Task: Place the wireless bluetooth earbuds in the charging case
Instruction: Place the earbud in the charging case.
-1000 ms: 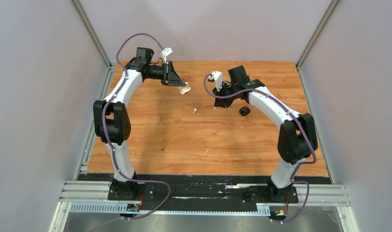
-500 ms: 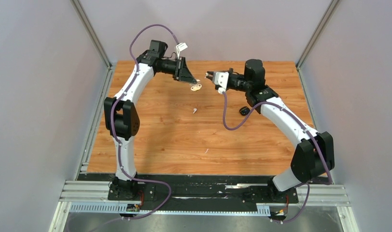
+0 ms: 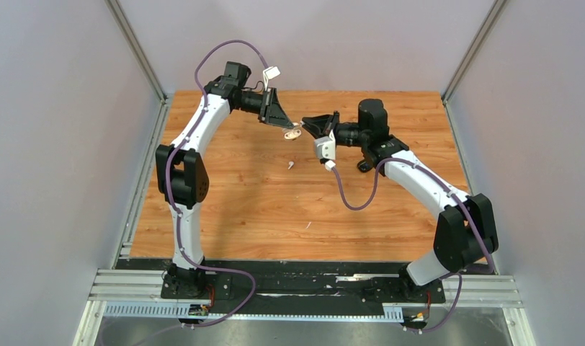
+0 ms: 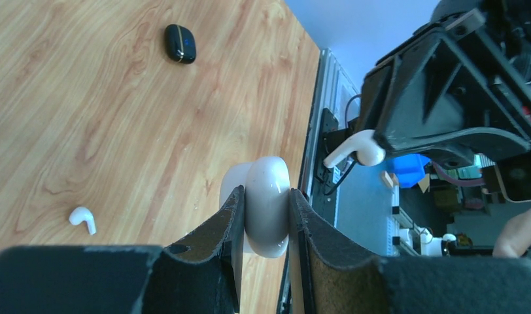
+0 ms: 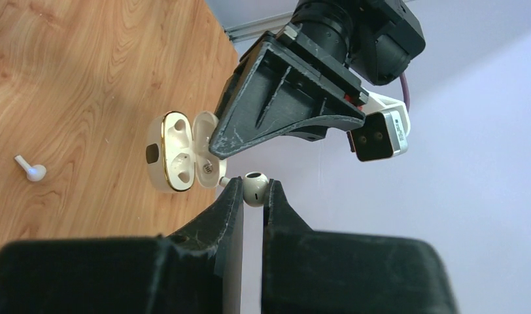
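My left gripper (image 3: 287, 127) is shut on the open white charging case (image 3: 294, 133) and holds it above the far middle of the table. In the left wrist view the case (image 4: 267, 206) sits pinched between the fingers. My right gripper (image 3: 308, 122) is shut on a white earbud (image 5: 255, 188), held just right of the case (image 5: 178, 152), whose two sockets look empty. The held bud also shows in the left wrist view (image 4: 356, 148). A second white earbud (image 3: 290, 165) lies on the table below the grippers. No black earbuds are in view.
A shut black case (image 4: 180, 43) lies on the table by the right arm's forearm (image 3: 364, 165). A tiny white fleck (image 3: 308, 225) lies nearer the front. The table's back edge and rear wall are close behind both grippers.
Both arms have risen and closed in toward each other. The right gripper swung up and back from left of the black case to just beside the open case, the bud in its fingers.
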Controlling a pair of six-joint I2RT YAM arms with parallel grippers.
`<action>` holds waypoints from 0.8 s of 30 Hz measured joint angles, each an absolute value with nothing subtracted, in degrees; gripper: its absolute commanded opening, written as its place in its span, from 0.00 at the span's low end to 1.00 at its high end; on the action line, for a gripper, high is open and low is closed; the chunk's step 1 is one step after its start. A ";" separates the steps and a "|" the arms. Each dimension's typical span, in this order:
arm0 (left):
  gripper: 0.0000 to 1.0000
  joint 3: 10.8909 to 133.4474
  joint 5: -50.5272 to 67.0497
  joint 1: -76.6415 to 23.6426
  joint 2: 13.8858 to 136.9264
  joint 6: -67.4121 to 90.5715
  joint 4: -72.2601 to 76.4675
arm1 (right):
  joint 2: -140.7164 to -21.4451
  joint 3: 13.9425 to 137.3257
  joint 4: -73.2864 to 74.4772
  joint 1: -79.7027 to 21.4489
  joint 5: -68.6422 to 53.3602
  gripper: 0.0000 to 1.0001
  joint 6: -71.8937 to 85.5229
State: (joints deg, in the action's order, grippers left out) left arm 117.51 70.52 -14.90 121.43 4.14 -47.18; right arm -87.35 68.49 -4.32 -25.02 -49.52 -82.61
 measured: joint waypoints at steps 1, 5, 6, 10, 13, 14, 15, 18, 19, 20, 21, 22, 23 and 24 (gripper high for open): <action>0.00 117.51 70.81 -14.90 121.43 4.23 -47.13 | -87.37 68.14 -4.14 -25.04 -49.60 0.00 -84.16; 0.00 117.51 72.27 -14.92 121.43 4.82 -47.07 | -87.68 67.44 -4.10 -25.41 -49.58 0.00 -88.82; 0.00 117.49 72.49 -14.92 121.43 4.93 -47.07 | -87.79 67.42 -4.08 -25.50 -49.56 0.00 -89.60; 0.00 117.45 73.10 -14.92 121.43 5.54 -46.85 | -88.01 67.33 -4.03 -25.87 -49.52 0.00 -91.61; 0.00 117.25 73.30 -14.92 121.43 5.96 -46.52 | -88.05 67.33 -3.92 -26.04 -49.56 0.00 -92.27; 0.00 117.12 73.38 -14.92 121.43 6.04 -46.39 | -88.09 67.33 -3.73 -26.09 -49.58 0.00 -92.64; 0.00 117.01 73.47 -14.90 121.43 6.11 -46.35 | -88.12 67.33 -3.53 -26.11 -49.60 0.00 -92.99; 0.00 116.90 73.52 -14.90 121.43 6.20 -46.19 | -88.44 67.35 -2.48 -26.13 -49.63 0.00 -94.00; 0.00 116.90 73.58 -14.92 121.43 6.22 -46.13 | -88.66 67.35 -2.24 -26.13 -49.63 0.00 -94.26; 0.00 116.90 73.71 -14.92 121.43 6.28 -45.95 | -88.92 67.35 -1.63 -26.13 -49.58 0.00 -94.63; 0.00 116.90 73.76 -14.92 121.43 6.31 -45.84 | -89.08 67.35 -0.99 -26.13 -49.56 0.00 -94.76; 0.00 116.90 73.87 -14.92 121.43 6.33 -45.78 | -89.27 67.35 -0.30 -26.13 -49.54 0.00 -94.91; 0.00 116.90 73.87 -14.92 121.43 6.33 -45.71 | -89.41 67.35 0.16 -26.13 -49.56 0.00 -95.07; 0.00 116.90 73.84 -14.90 121.43 6.33 -45.60 | -89.54 67.44 0.47 -26.13 -49.56 0.00 -95.22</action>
State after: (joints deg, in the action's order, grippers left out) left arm 116.90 73.84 -14.90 121.43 6.33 -45.60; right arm -89.54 67.44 0.47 -26.13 -49.56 -95.22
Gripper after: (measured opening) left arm 0.327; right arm 0.058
